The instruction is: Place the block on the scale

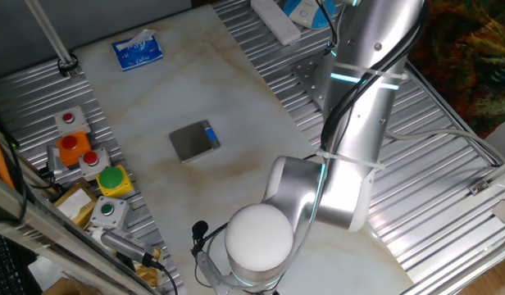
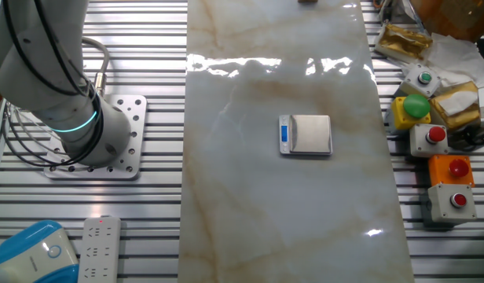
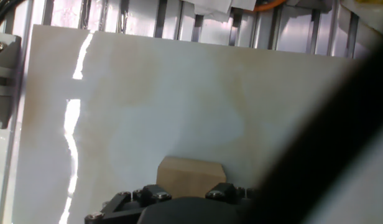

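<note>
In the hand view the gripper (image 3: 179, 202) shows only as a dark mount at the bottom edge; whether it is open or closed cannot be told. The block (image 3: 190, 176) lies on the marble table (image 3: 179, 93) just beyond it. The scale (image 1: 194, 141) sits mid-table, well apart from the arm (image 1: 359, 123).

Marble-look tabletop (image 2: 250, 212), pale w/ tan veining, glossy; bright light streaks reflect off it in the other fixed view & hand view. Sits on ribbed metal slat bench (image 1: 433, 188) running both sides. Perforated steel mounting plate (image 2: 124, 130) bolted onto slats. Button boxes (image 2: 442, 169) along one edge: red, green, orange. Blue-white printed box (image 1: 137, 49) on far end of top. White power strip (image 2: 98, 248) on slats, blue-white device (image 2: 30, 251) just beside it. Patterned fabric (image 1: 474, 49) beyond bench corner.
</note>
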`<state>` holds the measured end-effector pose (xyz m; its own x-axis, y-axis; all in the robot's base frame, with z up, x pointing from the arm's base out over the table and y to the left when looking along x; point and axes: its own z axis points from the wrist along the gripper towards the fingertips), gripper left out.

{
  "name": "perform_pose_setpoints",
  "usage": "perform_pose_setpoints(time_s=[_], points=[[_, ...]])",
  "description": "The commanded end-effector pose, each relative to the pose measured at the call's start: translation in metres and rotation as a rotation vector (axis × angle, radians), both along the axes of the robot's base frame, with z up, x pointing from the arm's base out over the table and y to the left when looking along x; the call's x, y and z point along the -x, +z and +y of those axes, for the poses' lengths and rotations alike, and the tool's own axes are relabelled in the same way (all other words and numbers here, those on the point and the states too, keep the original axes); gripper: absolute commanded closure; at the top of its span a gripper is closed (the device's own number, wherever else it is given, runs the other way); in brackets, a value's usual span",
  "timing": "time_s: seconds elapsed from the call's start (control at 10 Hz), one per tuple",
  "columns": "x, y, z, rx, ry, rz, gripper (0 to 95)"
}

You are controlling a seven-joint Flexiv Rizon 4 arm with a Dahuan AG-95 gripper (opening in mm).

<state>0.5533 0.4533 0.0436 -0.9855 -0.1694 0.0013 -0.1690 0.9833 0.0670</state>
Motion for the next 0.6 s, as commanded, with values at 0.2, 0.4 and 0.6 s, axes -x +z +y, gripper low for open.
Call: perform_pose_setpoints(time_s=[0.2, 0.4, 0.6], points=[[0.005, 0.023, -0.018, -0.004, 0.026, 0.010, 38.0], [0.004, 0.027, -0.022, -0.003, 0.030, 0.011, 38.0], [0.004, 0.027, -0.021, -0.007, 0.036, 0.011, 38.0]])
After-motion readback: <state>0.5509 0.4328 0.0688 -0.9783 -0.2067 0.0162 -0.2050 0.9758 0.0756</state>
